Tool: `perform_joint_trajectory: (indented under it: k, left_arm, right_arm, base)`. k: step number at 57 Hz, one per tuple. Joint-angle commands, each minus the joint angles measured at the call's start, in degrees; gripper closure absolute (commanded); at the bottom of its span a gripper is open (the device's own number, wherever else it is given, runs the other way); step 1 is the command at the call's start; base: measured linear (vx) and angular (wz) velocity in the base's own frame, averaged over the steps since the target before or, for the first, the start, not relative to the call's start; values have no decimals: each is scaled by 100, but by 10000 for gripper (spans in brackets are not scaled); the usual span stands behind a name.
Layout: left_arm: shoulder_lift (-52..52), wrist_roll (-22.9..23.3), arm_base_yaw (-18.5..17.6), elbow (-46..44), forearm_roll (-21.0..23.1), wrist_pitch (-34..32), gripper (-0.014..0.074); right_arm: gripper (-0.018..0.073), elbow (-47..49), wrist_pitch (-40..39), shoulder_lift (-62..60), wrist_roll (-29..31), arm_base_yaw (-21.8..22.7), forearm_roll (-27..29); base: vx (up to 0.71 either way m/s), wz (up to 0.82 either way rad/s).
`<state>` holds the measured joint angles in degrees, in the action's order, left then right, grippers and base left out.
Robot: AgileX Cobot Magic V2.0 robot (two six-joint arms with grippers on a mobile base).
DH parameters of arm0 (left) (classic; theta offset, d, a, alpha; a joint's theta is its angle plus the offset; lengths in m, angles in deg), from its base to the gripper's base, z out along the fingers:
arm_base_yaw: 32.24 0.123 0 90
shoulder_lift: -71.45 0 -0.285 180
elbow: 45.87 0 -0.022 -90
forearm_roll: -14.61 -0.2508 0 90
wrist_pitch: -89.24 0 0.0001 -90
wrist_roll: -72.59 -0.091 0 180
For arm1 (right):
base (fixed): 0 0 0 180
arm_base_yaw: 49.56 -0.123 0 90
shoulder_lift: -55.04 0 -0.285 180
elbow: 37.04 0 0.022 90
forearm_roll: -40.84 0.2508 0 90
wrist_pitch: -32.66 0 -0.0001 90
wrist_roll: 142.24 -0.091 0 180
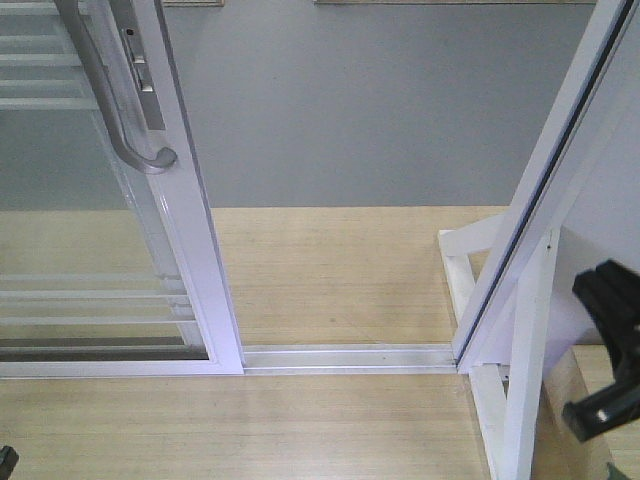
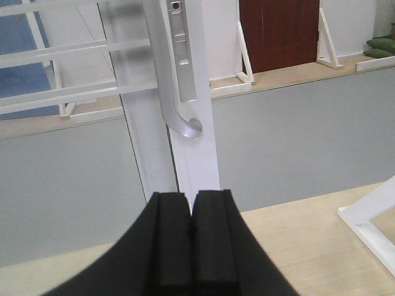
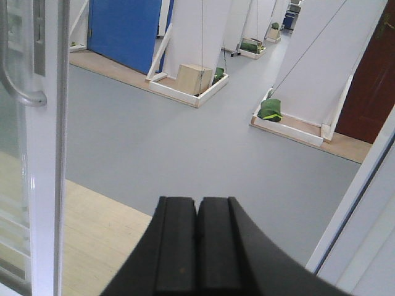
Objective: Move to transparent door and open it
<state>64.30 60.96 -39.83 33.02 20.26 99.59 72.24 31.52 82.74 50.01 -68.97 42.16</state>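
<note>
The transparent door (image 1: 190,230) stands at the left, a glass panel in a glossy white frame. Its grey curved bar handle (image 1: 115,110) is on the right stile. A gap lies between that stile and the slanted white frame post (image 1: 545,190). In the left wrist view my left gripper (image 2: 192,200) is shut and empty. It sits low in front of the door's stile (image 2: 200,154), below the handle (image 2: 176,92) and apart from it. My right gripper (image 3: 197,203) is also shut and empty, facing the gap, with the door's handle (image 3: 12,61) far to its left.
A white floor track (image 1: 345,357) runs across the light wooden floor between door and post. Grey floor lies beyond. The right arm's black body (image 1: 618,300) is next to the post's white base struts (image 1: 525,380). White partitions with green sandbags (image 3: 270,110) stand further off.
</note>
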Motion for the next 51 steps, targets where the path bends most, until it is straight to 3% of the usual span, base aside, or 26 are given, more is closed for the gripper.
perform_joint_trajectory:
  k: [1, 5, 9, 17, 29, 51]
  left_arm:
    - [83, 15, 7, 98, 25, -435, 602]
    - [83, 15, 7, 98, 25, -435, 602]
    - [83, 15, 7, 98, 25, -435, 602]
    - [83, 15, 7, 98, 25, -435, 602]
    - [82, 15, 7, 98, 25, -428, 602]
    - [82, 15, 7, 98, 25, -417, 602]
  right_arm:
    - [564, -535, -864, -550, -7, 25, 178]
    - [564, -869, -817, -1047, 0, 25, 295]
    - [564, -830, -120, -1453, 69, 25, 308]
    - [564, -842, 438, -2066, 30, 125, 228]
    - [564, -844, 482, -2142, 4, 575, 261]
    - [564, -844, 518, -2137, 15, 614, 291]
  base:
    - [0, 0]
    - [0, 0]
    - [0, 0]
    - [0, 0]
    - [0, 0]
    - [0, 0]
